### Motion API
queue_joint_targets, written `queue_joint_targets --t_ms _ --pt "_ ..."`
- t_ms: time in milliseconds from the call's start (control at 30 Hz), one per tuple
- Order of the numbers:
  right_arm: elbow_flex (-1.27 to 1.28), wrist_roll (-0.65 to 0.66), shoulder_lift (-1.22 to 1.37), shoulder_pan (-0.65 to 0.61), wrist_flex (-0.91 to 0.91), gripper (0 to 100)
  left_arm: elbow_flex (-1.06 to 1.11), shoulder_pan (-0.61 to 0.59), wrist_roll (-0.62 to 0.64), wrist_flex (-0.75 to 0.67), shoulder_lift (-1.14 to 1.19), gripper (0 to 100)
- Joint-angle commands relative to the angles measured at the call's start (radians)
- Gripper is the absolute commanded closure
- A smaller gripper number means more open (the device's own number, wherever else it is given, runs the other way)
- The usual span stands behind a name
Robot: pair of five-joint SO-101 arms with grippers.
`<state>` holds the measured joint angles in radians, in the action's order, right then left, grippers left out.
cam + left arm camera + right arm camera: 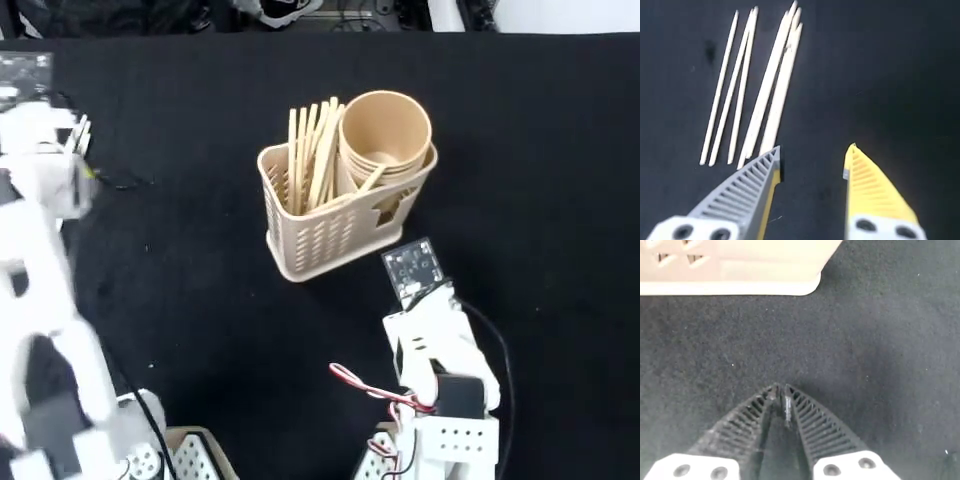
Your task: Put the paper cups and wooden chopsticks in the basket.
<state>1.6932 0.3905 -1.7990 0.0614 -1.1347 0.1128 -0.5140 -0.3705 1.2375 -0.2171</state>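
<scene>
In the high view you see the basket (325, 240) standing at the middle of the black cloth (540, 150). Inside it, a stack of cups (385, 130) fills the right-hand part. A bundle of chopsticks (312, 160) stands upright just left of the cups, touching them, and one more stick leans across the front of the cups. Your right arm (440, 365) sits just in front of the basket, its wrist near the basket's front right corner. Your left arm (40, 250) is well apart from the basket, far off to its left. In the left wrist view the left gripper (814, 147) has its fingers spread wide with nothing between them. It hangs over the cloth, outside the basket, and loose chopsticks (760, 90) lie flat on the cloth just beyond the grey fingertip, side by side and partly overlapping. In the right wrist view the right gripper (781, 387) has its fingers pressed together and holds nothing. It is low over the cloth, with the basket's (740, 270) bottom edge ahead of it, near but not touching.
</scene>
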Motion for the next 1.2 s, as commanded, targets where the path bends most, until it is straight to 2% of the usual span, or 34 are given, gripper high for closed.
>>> queue_joint_targets --t_ms 0,200,467,567,800,900,1033,1167 --pt "-0.008 0.003 -0.067 -0.009 -0.006 98.5 -0.211 -0.039 -0.057 0.048 0.270 79" --pt "-0.008 0.003 -0.067 -0.009 -0.008 98.5 -0.610 -0.051 -0.057 0.209 0.640 79" --pt "-0.008 0.003 -0.067 -0.009 -0.008 98.5 -1.044 -0.062 -0.049 0.216 1.005 79" --pt "-0.008 0.003 -0.067 -0.009 -0.008 98.5 -1.135 -0.065 -0.014 0.210 1.109 79" --pt "-0.008 0.003 -0.067 -0.009 -0.008 98.5 -1.343 -0.099 -0.025 0.203 1.298 79" --pt "-0.008 0.003 -0.067 -0.009 -0.008 98.5 -1.369 -0.099 -0.092 0.175 1.395 80" --pt "-0.008 0.003 -0.067 -0.009 -0.008 98.5 -1.417 -0.107 -0.183 0.169 1.494 88" --pt "-0.008 0.003 -0.067 -0.009 -0.008 98.5 -1.486 -0.101 -0.293 0.296 1.517 98"
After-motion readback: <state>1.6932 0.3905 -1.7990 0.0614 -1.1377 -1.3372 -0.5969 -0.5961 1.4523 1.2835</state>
